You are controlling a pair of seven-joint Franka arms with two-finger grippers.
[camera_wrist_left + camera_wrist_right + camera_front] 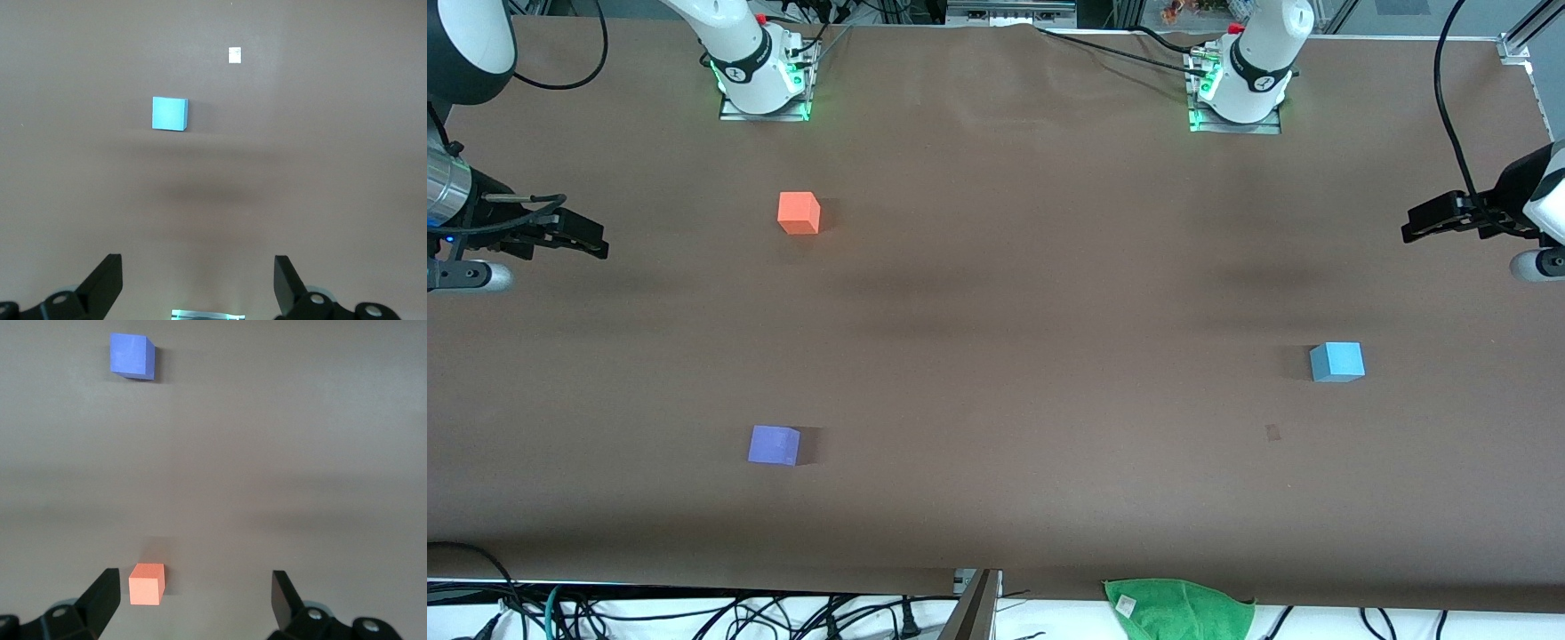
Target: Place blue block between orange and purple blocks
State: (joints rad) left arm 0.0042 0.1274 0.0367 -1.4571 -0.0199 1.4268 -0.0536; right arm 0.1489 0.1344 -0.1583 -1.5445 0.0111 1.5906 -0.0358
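Foam-like blue block (1336, 362), probably light and grippy, sits toward the left arm's end of the worktop (1032, 293), best pinched across flat sides; left gripper (199, 280) and right gripper (197, 599) hang spread, empty.

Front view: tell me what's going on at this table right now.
Nothing is being handled yet. Both arms wait above the table's ends with open fingers: the left gripper at its end, the right gripper at the other. The blue block sits alone toward the left arm's end. The orange block and purple block lie toward the right arm's end, the purple one nearer the front camera, with bare table between them.
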